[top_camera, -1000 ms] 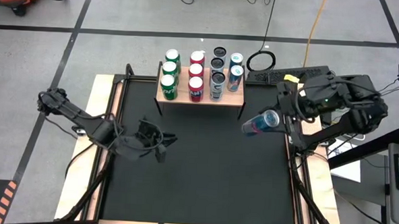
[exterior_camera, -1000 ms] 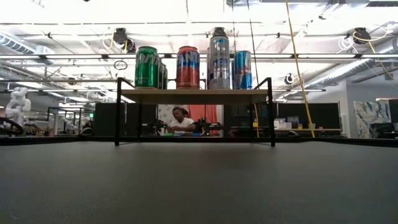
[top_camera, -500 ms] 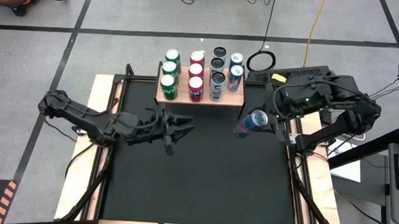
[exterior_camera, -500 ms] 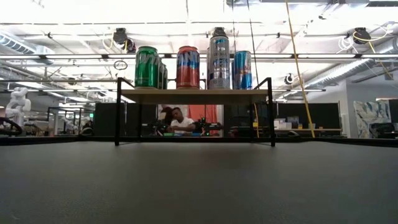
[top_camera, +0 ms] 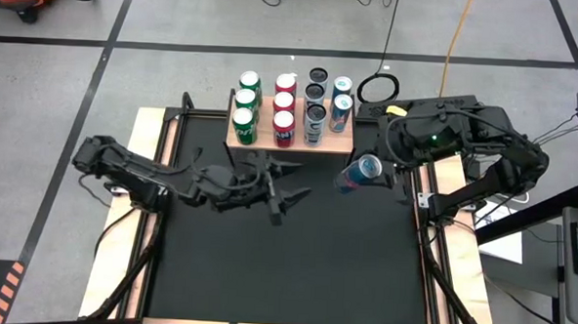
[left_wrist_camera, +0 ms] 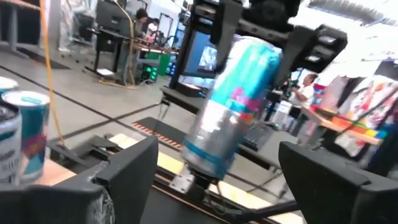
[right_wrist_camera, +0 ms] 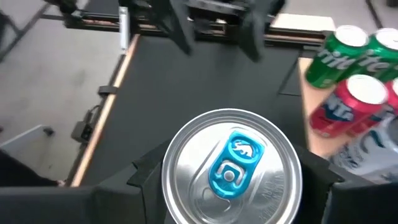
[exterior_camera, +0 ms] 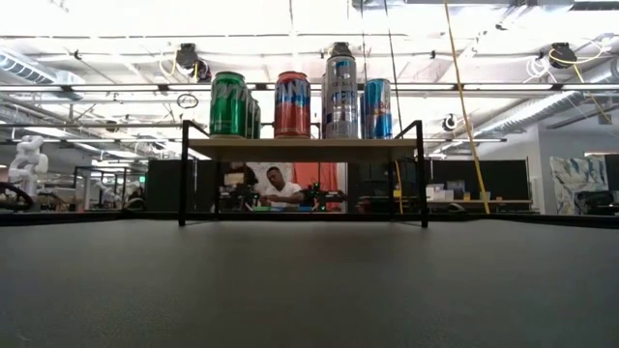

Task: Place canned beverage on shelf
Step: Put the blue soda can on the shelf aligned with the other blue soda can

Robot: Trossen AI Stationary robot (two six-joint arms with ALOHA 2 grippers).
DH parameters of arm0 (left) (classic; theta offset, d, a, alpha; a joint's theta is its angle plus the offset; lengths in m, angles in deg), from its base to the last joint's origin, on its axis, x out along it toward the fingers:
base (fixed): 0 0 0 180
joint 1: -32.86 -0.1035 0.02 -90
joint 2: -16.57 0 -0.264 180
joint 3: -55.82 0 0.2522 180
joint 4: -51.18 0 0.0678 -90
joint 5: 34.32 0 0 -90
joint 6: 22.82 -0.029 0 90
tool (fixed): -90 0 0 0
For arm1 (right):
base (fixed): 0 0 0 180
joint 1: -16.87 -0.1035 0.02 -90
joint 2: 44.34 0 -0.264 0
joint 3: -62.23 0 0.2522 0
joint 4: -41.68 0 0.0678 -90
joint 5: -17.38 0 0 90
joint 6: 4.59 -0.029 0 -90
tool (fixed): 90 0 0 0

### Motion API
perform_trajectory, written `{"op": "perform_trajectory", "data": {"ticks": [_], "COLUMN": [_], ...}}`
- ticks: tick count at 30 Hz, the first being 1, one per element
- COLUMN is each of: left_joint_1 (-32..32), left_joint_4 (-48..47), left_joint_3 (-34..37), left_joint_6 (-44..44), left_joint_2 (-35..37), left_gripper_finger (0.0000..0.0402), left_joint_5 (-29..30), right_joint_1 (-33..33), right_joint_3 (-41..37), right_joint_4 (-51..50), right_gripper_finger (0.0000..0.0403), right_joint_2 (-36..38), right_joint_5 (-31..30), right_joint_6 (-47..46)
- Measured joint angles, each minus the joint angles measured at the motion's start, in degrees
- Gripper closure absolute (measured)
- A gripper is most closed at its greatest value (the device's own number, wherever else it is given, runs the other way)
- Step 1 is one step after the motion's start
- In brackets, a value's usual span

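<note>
Black bench (top_camera: 294, 270), wood-edged, seen from above. Both arms reach in over its far half.

Shelf (top_camera: 344, 143): light-wood board on thin black legs, at the far edge of the bench, centre. Loaded with upright cans in four rows: green (top_camera: 243, 124), red (top_camera: 284, 129), dark/silver (top_camera: 313, 124), blue (top_camera: 340, 112). Low view shows the same rows standing on the board, with open space beneath it.

Right arm comes in from the right side. Right tool (top_camera: 374, 174) is clamped on a blue can (top_camera: 358, 175), held off the bench, tilted, just right of the shelf's near right corner and not touching it. Right wrist view: silver lid with blue tab (right_wrist_camera: 232, 167) at the bottom centre, dark fingers (right_wrist_camera: 124, 193) on either side of the can body.

Left arm stretches across from the left. Left tool (top_camera: 290, 191) hangs over the bench just in front of the shelf, fingers spread apart, nothing between them. Left wrist view looks past its fingers (left_wrist_camera: 124, 174) at the held can (left_wrist_camera: 233, 106), near but apart.
</note>
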Motion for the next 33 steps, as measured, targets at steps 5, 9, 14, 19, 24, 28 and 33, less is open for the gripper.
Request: {"op": "perform_trajectory", "data": {"ticks": [5,9,14,19,24,28,33], "left_joint_1": [-0.9,-1.5,-2.5,-3.3,-4.7,-5.8,-6.9], "left_joint_4": [0.4,0.2,0.2,-3.3,-4.4,-4.4,-1.8], "left_joint_3": [-5.3,-9.0,-10.6,-10.6,-10.6,-10.6,-10.6], "left_joint_6": [-5.8,-6.9,-1.5,0.2,0.7,0.6,0.6], "left_joint_2": [-4.9,-8.5,-10.9,-11.7,-12.8,-13.6,-14.8], "left_gripper_finger": [0.0063,0.0062,0.0062,0.0062,0.0062,0.0062,0.0062], "left_joint_5": [0.0,-1.3,-6.6,-8.8,-10.4,-12.4,-17.0], "right_joint_1": [0.5,0.5,0.5,0.5,0.5,0.5,0.5], "right_joint_3": [0.0,0.0,0.0,0.0,0.0,0.0,0.0], "right_joint_4": [0.2,0.3,0.3,0.4,0.5,1.0,1.2], "right_gripper_finger": [0.0183,0.0183,0.0183,0.0183,0.0183,0.0183,0.0183], "right_joint_2": [-0.7,-1.6,-1.6,-1.8,-1.7,-1.7,-1.8], "right_joint_5": [3.2,4.9,5.3,5.3,5.3,5.3,5.3], "right_joint_6": [0.1,-0.1,0.2,0.4,1.3,1.6,2.7]}}
